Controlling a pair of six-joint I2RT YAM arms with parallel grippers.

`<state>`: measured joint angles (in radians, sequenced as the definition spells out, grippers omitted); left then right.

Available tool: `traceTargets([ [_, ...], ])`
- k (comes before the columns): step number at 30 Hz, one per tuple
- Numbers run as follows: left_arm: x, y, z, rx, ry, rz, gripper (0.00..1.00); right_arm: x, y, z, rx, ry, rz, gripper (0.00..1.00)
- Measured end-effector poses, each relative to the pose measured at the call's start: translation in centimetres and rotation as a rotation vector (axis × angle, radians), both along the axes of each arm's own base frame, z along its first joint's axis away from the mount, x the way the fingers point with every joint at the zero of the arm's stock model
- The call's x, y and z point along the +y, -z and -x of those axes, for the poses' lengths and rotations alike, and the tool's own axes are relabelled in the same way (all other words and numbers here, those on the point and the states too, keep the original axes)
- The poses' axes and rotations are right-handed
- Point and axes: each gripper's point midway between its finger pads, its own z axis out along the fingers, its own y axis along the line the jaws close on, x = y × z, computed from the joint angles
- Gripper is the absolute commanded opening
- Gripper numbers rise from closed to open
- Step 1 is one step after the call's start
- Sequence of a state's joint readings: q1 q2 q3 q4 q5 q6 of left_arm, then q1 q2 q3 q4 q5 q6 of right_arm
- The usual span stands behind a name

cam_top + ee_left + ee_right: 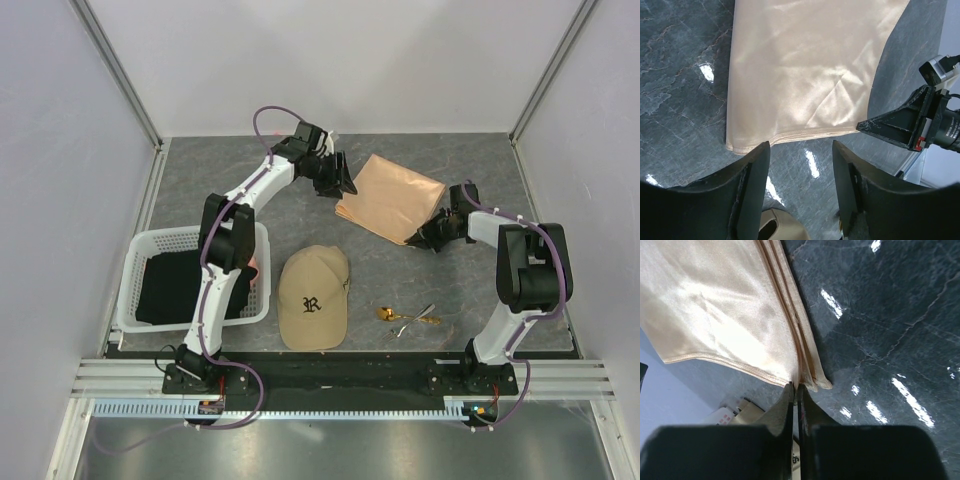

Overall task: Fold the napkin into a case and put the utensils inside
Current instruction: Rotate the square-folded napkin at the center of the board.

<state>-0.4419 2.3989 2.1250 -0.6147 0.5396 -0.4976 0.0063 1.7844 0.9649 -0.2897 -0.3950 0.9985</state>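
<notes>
The peach-orange napkin (390, 197) lies folded into a layered rectangle at the back of the table. My left gripper (343, 186) is open and hovers just off the napkin's left edge; in the left wrist view the gripper (801, 147) frames bare table below the napkin's (810, 65) hem. My right gripper (414, 240) is shut on the napkin's near right corner; in the right wrist view the gripper (796, 386) pinches the stacked edges of the napkin (725, 300). The utensils (405, 318), a gold spoon and silvery pieces, lie at the front right.
A tan baseball cap (314, 297) sits front centre, left of the utensils. A white basket (137, 262) holding black cloth (175, 285) stands at the left. The right gripper's black finger (897, 125) shows in the left wrist view. White walls enclose the table.
</notes>
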Motion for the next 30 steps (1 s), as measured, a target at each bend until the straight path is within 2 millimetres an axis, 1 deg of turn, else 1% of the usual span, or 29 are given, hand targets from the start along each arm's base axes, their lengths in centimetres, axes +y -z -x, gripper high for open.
traceTargets([
  [2, 0.0, 0.2, -0.1, 0.0, -0.003, -0.005, 0.67, 0.0, 0.0, 0.0, 0.001, 0.0, 0.0, 0.0],
  [4, 0.0, 0.7, -0.2, 0.003, -0.004, -0.013, 0.67, -0.1, 0.1, 0.1, 0.003, 0.003, -0.002, 0.0],
  [10, 0.3, 2.4, 0.0, 0.03, -0.002, -0.046, 0.66, -0.9, 0.1, 0.0, 0.005, 0.025, -0.011, 0.0],
  [19, 0.7, 2.8, 0.2, 0.041, -0.008, -0.068, 0.65, -1.0, 0.2, 0.2, 0.008, 0.025, -0.015, 0.0],
  [22, 0.8, 2.8, 0.1, 0.039, -0.013, -0.075, 0.63, -1.0, 0.4, 0.4, 0.013, 0.024, -0.016, 0.0],
  [26, 1.3, 3.1, -0.3, 0.03, -0.036, -0.098, 0.57, -1.0, 0.4, 0.4, 0.012, 0.02, -0.018, 0.0],
  [30, 1.7, 3.1, -0.6, 0.028, -0.047, -0.102, 0.54, -1.0, 0.3, 0.4, 0.01, 0.018, -0.017, 0.0],
])
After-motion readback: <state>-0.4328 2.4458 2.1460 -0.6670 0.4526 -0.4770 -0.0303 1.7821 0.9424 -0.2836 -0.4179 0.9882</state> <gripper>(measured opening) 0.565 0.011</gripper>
